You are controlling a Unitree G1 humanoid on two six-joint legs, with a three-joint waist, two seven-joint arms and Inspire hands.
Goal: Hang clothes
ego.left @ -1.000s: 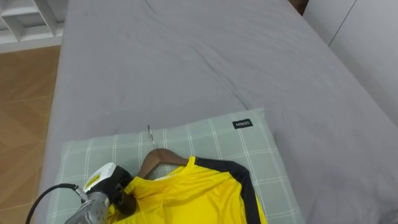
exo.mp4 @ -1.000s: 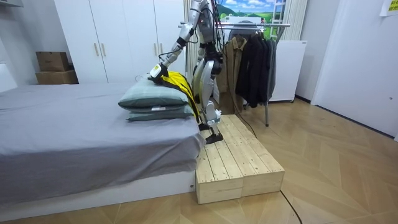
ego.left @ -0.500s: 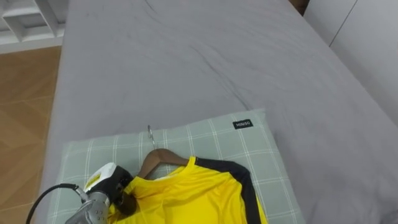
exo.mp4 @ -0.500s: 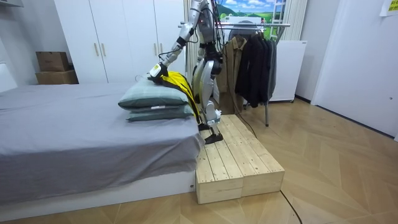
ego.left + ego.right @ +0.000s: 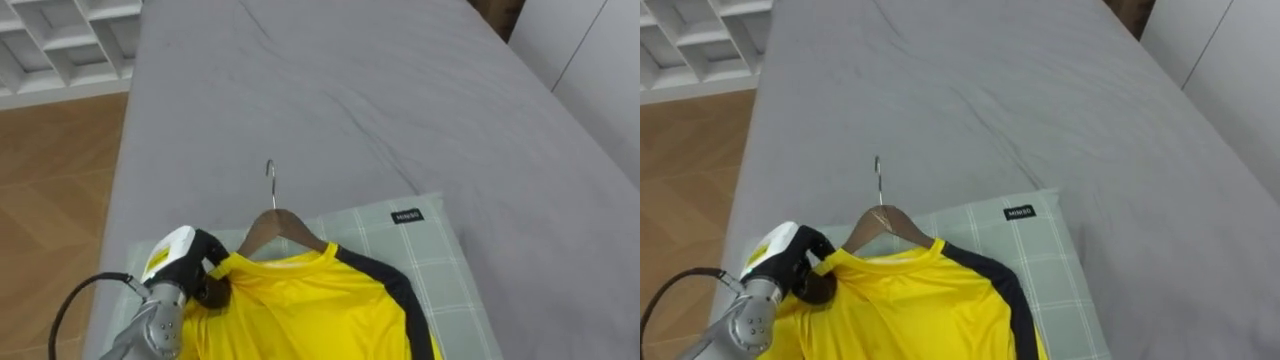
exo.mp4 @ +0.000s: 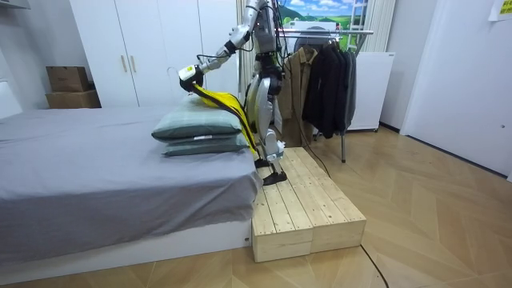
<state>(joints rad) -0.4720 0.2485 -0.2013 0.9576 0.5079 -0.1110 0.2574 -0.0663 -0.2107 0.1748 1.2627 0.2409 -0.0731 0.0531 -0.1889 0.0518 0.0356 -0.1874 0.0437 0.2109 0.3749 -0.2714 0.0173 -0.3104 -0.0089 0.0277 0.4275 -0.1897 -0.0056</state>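
Left hand is clenched on the shoulder of the yellow shirt and its wooden hanger. It holds them above the green pillow, hook toward twelve o'clock over the grey bed.

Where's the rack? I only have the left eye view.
Observer: Behind the robot. The rack has dark clothes on it.
Operator: Footing?
Observer: It stands on a wooden platform beside the bed.
Operator: Shirt clear of the pillow?
Observer: The left hand holds the shirt above two stacked pillows. The shirt's tail hangs down beside them.
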